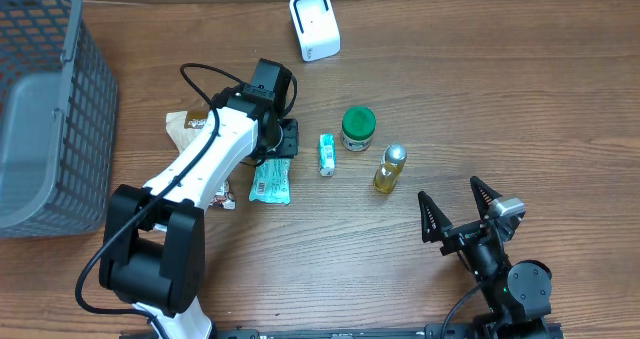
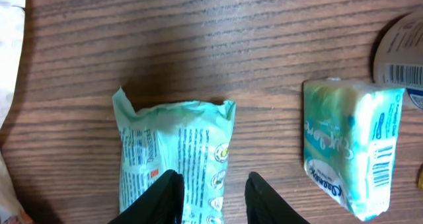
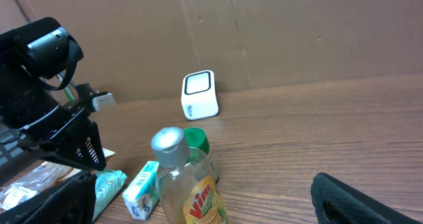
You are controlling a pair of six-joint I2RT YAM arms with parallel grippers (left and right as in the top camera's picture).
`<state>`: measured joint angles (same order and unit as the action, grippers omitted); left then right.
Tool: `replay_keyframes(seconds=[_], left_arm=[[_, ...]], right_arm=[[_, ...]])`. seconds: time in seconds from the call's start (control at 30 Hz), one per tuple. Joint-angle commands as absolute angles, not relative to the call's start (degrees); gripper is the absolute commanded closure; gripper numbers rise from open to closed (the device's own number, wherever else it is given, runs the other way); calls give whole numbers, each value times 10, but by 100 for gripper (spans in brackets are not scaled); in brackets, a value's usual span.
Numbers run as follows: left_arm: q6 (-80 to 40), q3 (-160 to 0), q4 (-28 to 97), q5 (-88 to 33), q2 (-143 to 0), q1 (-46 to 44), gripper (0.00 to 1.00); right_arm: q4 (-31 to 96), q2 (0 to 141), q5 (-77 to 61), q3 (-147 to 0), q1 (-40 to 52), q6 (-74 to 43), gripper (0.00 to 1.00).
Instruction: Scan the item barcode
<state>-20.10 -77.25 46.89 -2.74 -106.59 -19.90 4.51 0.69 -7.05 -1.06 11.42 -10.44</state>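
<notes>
open table (image 1: 500, 79) right of scanner (image 1: 315, 24)

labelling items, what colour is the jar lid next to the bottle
The lid is green, clearest in the overhead view.

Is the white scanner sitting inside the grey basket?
No, the white scanner stands on the table, well right of the grey basket.

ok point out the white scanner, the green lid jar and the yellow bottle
white scanner (image 1: 315, 26), overhead view, on its top face
green lid jar (image 1: 358, 124), overhead view, on the lid
yellow bottle (image 1: 387, 176), overhead view, on its yellow body
</notes>
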Motion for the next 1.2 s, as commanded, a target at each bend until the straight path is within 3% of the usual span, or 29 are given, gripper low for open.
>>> replay_keyframes(seconds=[0.0, 0.37, 0.63, 0.83, 0.9, 1.17], left_arm=[[-193, -780, 467, -5, -1098, -204, 66], [-195, -780, 464, 10, -1208, -202, 73], [-197, -800, 469, 11, -1135, -202, 70], [-207, -803, 482, 10, -1074, -202, 60], [-208, -802, 496, 7, -1074, -202, 51], [-208, -779, 509, 0, -1076, -203, 48]], right_arm=[[42, 4, -65, -5, 119, -100, 0], [42, 4, -65, -5, 119, -100, 0], [42, 4, -65, -5, 119, -100, 0], [42, 4, -65, -5, 119, -100, 0], [42, 4, -65, -5, 119, -100, 0], [42, 4, -65, -5, 119, -100, 0]])
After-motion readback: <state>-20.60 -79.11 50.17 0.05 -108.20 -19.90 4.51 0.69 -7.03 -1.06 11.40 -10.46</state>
